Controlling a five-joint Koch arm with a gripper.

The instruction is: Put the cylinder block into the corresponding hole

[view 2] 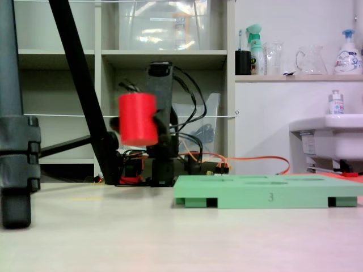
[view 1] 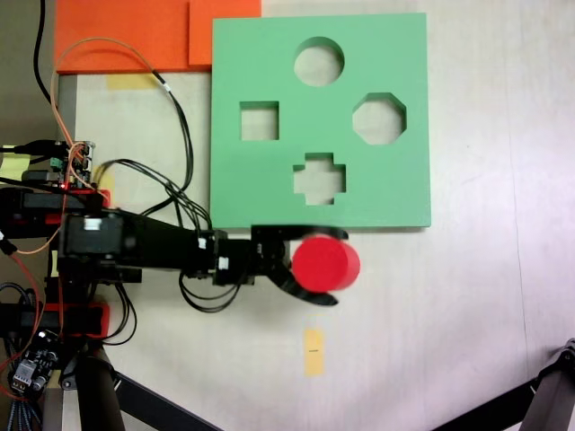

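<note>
The black arm reaches out level from its base at the left of a fixed view, and its fingers pinch one short red foam cylinder block from both sides, one curved black finger above it and one below. In the low fixed view the cylinder block hangs in the air, well clear of the pale counter, slightly tilted and blurred. It sits just off the near edge of the single flat green foam board, not over it. The board has four cutouts: one round hole at the far side, one square, one octagon and one cross, all unfilled. One small yellow tape strip lies on the counter below the fingers.
</note>
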